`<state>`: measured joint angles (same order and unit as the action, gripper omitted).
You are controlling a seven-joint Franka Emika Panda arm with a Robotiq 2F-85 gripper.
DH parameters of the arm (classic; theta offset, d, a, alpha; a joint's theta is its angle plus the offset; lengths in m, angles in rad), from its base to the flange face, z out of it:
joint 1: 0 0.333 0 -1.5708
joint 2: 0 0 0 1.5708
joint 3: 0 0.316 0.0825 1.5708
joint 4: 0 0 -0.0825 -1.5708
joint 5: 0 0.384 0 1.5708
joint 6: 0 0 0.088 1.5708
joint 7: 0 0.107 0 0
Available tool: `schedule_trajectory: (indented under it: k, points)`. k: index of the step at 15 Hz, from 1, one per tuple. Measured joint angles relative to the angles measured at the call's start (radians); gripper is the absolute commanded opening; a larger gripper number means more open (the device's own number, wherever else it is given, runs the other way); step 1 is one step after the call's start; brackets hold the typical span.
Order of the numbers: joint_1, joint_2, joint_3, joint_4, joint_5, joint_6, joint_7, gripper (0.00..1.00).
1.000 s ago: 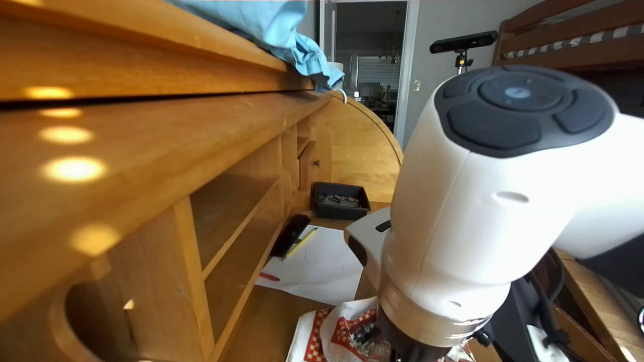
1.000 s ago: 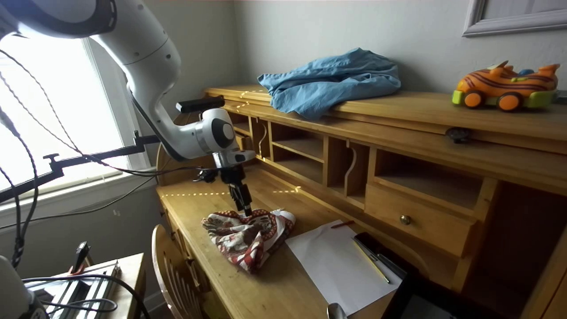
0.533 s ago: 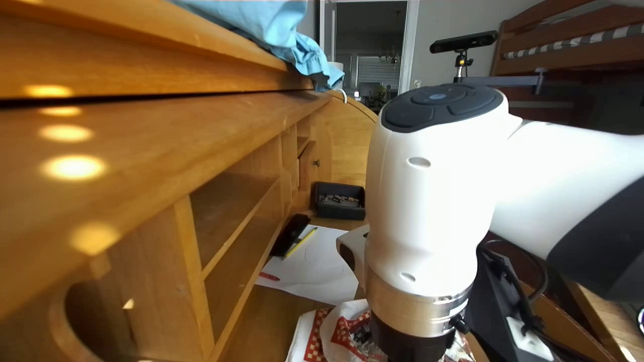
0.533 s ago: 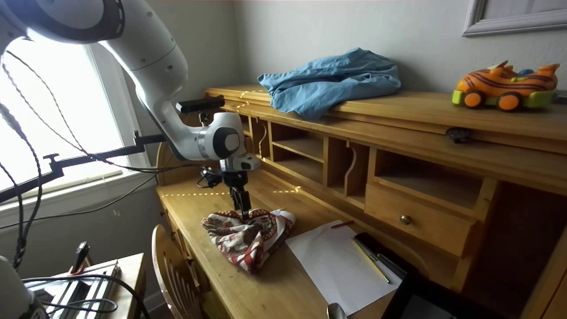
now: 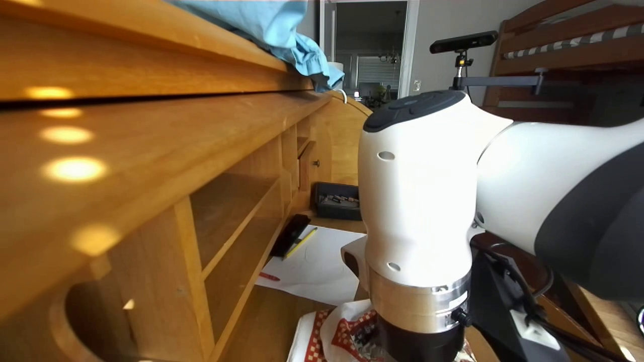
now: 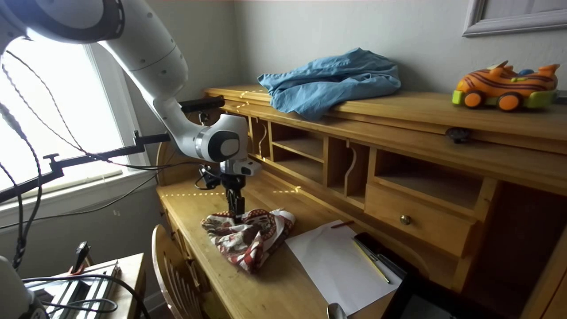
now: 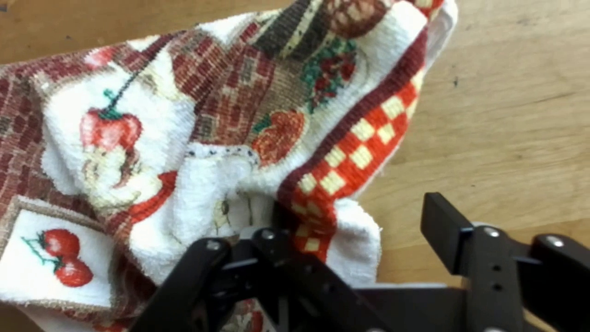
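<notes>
A crumpled kitchen towel (image 6: 254, 246) lies on the wooden desk, printed with peppers and cherries on white and brick-red, with a red-and-cream checked border. My gripper (image 6: 238, 218) points down into its far part. Seen from the wrist, the gripper (image 7: 362, 221) stands open astride the edge of the towel (image 7: 359, 152). The left fingertip is sunk in a dark fold and hidden by cloth. The right finger (image 7: 445, 230) is apart from the cloth, over bare wood. Between them a white flap of towel stands up, not gripped. An exterior view shows towel (image 5: 347, 332) below the wrist; the fingers are out of sight there.
White paper (image 6: 332, 270) lies beside the towel, with a yellow pencil (image 6: 371, 261) and a red crayon (image 6: 342, 224). A dark tray (image 5: 338, 211) holds small items. The hutch (image 6: 345, 146) runs along the back, topped by a blue cloth (image 6: 336, 84) and a toy car (image 6: 505, 91).
The wrist has swung from tilted to nearly upright. In an exterior view the fingertips have shifted left and slightly down, deeper into the towel, which has barely moved.
</notes>
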<state>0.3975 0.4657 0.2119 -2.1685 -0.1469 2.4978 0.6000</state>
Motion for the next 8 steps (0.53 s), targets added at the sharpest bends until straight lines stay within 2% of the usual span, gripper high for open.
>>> schedule_trajectory:
  k: [6, 8]
  points:
    - [0.004, -0.015, -0.021, 0.001, 0.011, -0.047, 0.000, 0.01]
    - [0.005, -0.018, -0.023, 0.005, 0.011, -0.052, 0.000, 0.00]
